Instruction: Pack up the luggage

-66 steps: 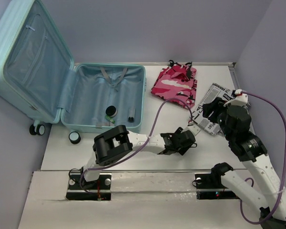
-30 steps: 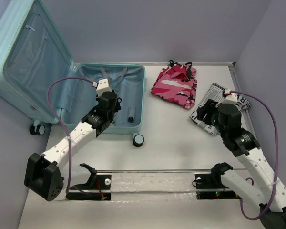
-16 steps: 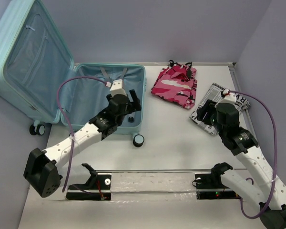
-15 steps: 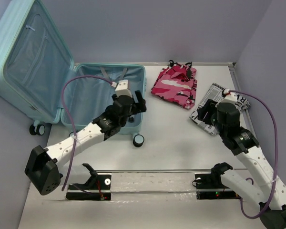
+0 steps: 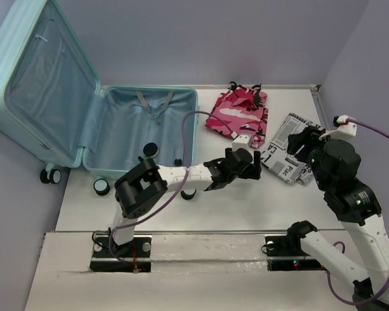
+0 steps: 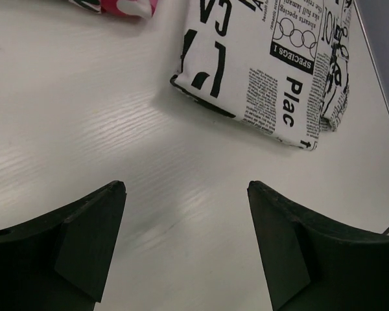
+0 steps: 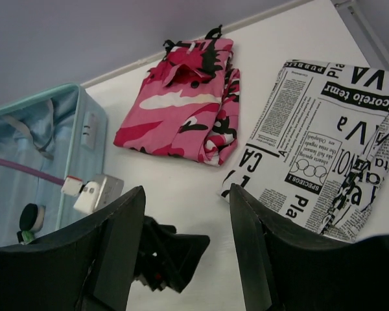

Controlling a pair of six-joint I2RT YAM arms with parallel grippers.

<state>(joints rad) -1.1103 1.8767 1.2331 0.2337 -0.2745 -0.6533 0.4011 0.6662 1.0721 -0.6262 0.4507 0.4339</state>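
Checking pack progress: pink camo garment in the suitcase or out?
Out. The pink camo garment lies folded on the table, beside the open suitcase, not inside it.

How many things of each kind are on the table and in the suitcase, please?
Suitcase: 1
Folded cloth items: 2, pink camouflage and newsprint
Small round jar: 1, inside the suitcase
Small dark tube: 1
Total: 5
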